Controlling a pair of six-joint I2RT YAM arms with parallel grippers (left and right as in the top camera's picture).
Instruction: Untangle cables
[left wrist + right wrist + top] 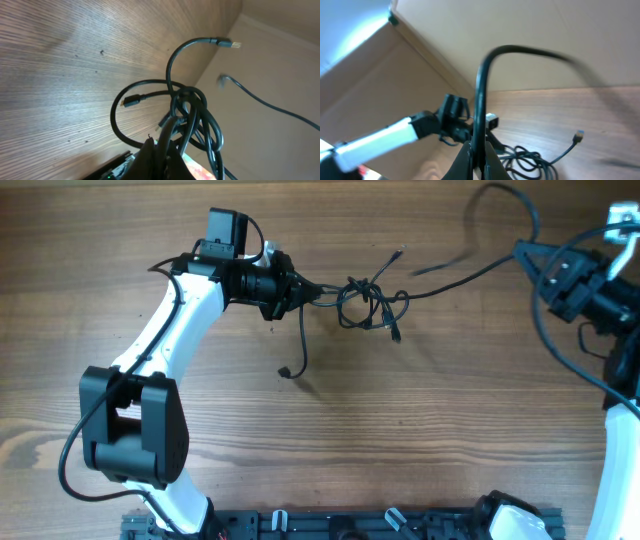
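Observation:
The cables form a knot of thin black loops [365, 302] at the middle back of the wooden table. My left gripper [305, 288] lies just left of the knot, shut on a strand coming out of it. In the left wrist view the loops [192, 115] bunch right above my left gripper [167, 150]. One strand runs right from the knot to my right gripper [525, 252], which is shut on it. In the right wrist view that strand [480, 90] rises from between the shut fingers of my right gripper [479, 155]. Loose plug ends [284, 372] [402, 252] trail off the knot.
The left arm [150, 360] stretches from the front left toward the knot. The right arm's own thicker wires [545, 330] hang at the far right. A black rail [340, 525] runs along the front edge. A beige wall [280, 65] stands beyond the table's back.

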